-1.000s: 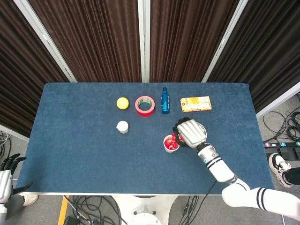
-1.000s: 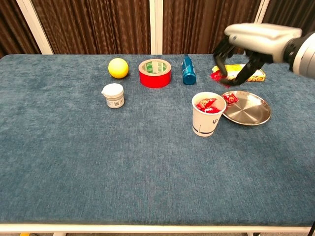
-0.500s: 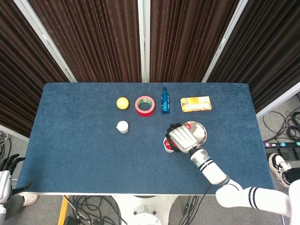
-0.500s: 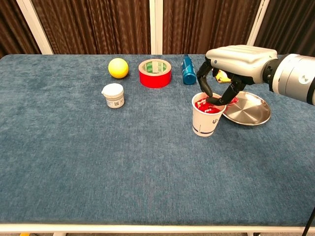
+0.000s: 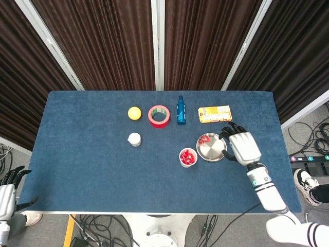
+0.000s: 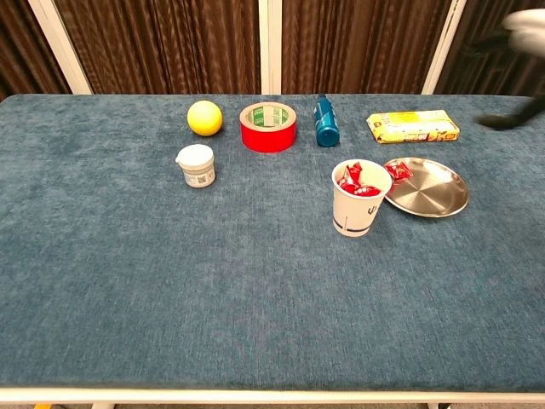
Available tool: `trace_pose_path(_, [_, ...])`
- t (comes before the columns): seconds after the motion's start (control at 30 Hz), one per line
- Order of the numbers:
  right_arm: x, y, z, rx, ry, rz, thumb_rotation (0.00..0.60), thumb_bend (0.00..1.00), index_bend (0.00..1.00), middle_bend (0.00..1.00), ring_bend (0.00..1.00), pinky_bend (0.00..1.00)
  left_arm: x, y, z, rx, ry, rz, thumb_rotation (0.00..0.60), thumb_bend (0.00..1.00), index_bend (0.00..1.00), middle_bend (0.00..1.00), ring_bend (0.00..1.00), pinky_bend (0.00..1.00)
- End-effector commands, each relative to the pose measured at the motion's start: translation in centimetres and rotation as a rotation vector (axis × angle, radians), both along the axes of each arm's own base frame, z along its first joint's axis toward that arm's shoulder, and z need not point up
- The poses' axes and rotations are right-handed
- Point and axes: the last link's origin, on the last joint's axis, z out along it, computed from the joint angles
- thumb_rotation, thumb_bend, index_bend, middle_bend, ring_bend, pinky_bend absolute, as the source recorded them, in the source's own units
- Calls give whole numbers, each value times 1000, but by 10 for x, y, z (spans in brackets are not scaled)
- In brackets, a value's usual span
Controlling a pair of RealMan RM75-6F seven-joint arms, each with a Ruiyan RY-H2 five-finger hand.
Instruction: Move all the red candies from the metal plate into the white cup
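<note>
Tabletop; right hand [image 5: 241,146] spread, empty.

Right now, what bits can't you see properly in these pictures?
- Right hand: in the chest view it is only a blur cut off by the right edge.
- Left hand: cut off at the head view's left edge, absent from the chest view.
- Candies in the white cup: piled up, too small to count.
- Yellow box: its print is too small to read.

A blue-carpeted table [image 5: 103,170] stands before dark brown curtains [image 5: 103,41], with cables [image 5: 103,226] on the grey floor.
</note>
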Motion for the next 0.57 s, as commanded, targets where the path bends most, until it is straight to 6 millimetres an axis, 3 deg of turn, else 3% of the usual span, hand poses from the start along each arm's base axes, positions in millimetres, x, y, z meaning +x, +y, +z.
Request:
trace_pose_path(0.03, [-37, 37, 26, -49, -27, -75, 600, 74, 194, 220, 60, 200, 2, 3, -1, 0, 1, -7, 600, 92, 302, 247, 169, 279])
trace_pose_path(0.27, [-83, 104, 62, -165, -85, -175, 600, 88, 66, 125, 0, 105, 9, 9, -3, -8, 9, -32, 600, 92, 302, 247, 169, 279])
trace_pose_path(0.43, [-93, 140, 70, -210, -106, -179, 600, 120, 62, 137, 0, 101, 14, 15, -4, -10, 19, -52, 600, 93, 302, 247, 169, 279])
trace_pose_path(0.57, [-96, 153, 67, -203, -109, -173, 600, 131, 62, 147, 0, 101, 19, 18, -5, -10, 27, -65, 600, 92, 302, 247, 169, 279])
